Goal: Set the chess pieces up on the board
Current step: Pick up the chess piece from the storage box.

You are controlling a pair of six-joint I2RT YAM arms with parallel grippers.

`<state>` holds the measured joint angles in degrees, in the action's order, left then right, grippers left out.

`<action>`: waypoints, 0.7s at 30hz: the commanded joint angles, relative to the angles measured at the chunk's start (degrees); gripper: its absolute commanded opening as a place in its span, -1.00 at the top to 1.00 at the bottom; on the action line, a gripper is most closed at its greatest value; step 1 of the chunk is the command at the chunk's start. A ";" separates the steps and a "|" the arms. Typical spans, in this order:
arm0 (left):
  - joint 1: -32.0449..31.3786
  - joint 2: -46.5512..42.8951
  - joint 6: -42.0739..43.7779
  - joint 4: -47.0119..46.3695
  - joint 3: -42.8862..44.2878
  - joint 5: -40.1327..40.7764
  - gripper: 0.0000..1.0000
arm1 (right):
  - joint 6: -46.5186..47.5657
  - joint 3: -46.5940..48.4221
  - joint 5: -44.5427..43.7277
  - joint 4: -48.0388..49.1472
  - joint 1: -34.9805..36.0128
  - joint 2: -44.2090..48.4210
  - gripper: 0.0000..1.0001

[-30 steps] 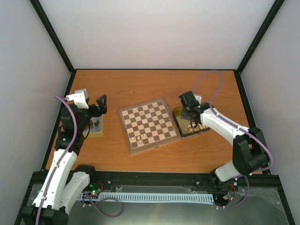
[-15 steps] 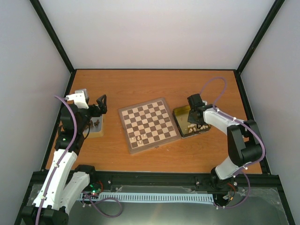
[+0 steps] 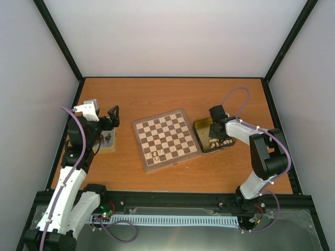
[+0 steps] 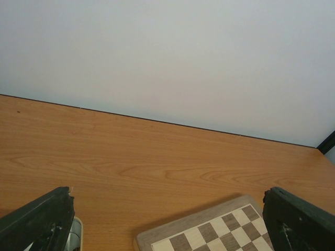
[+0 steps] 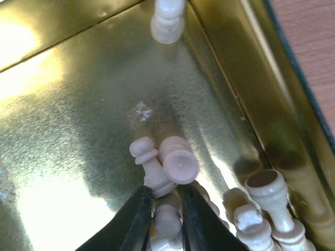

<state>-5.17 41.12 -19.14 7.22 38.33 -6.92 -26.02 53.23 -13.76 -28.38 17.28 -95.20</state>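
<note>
Right arm bent at the elbow, wrist tipped down: the right end effector [image 5: 166,201] pinches one of the tiny cream-white chess pieces [image 5: 167,223] inside the square gold tin [image 5: 235,68], at three o'clock of the flat checkered wooden chessboard [image 3: 166,138]. At nine o'clock the left end effector [image 4: 167,209] hovers, spread wide.

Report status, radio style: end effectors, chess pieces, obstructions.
Left end effector open, empty. Right end effector shut on cream piece inside gold tin. Neighbouring pieces crowd it.
</note>
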 commanded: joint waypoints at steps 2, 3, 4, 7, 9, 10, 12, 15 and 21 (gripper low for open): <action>-0.19 0.01 -0.64 -1.10 1.49 -0.13 -0.99 | 1.91 0.35 1.49 2.25 -0.62 -0.93 0.75; -0.19 0.01 -0.64 -1.09 1.53 -0.12 -0.99 | 2.09 0.35 1.78 2.33 -0.60 -0.64 0.79; -0.19 0.00 -0.64 -1.10 1.53 -0.11 -0.99 | 2.34 0.48 2.21 2.20 -0.61 -0.14 0.80; -0.19 -0.09 -0.68 -1.08 1.49 -0.13 -0.99 | 2.60 0.98 3.16 1.18 -0.51 1.83 0.84; -0.19 0.00 -0.64 -1.18 1.49 -0.18 -0.99 | 2.55 1.40 4.44 0.27 -0.49 3.74 0.84; -0.20 0.01 -0.64 -1.15 1.49 -0.19 -0.99 | 2.43 1.58 5.56 -0.13 -0.49 4.61 0.84; -0.19 0.01 -0.64 -1.11 1.49 -0.20 -1.00 | 2.02 1.84 7.81 -0.74 -0.45 6.16 0.83; -0.20 -0.01 -0.62 -1.20 1.45 -0.20 -0.99 | 1.42 2.20 11.82 -1.03 -0.28 8.34 0.83; -0.19 0.01 -0.64 -1.20 1.44 -0.33 -0.99 | 0.77 5.14 16.08 -1.60 5.09 9.89 0.80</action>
<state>-5.17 41.12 -19.14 7.25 38.33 -6.92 -24.58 55.46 -1.52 -28.99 18.41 -86.48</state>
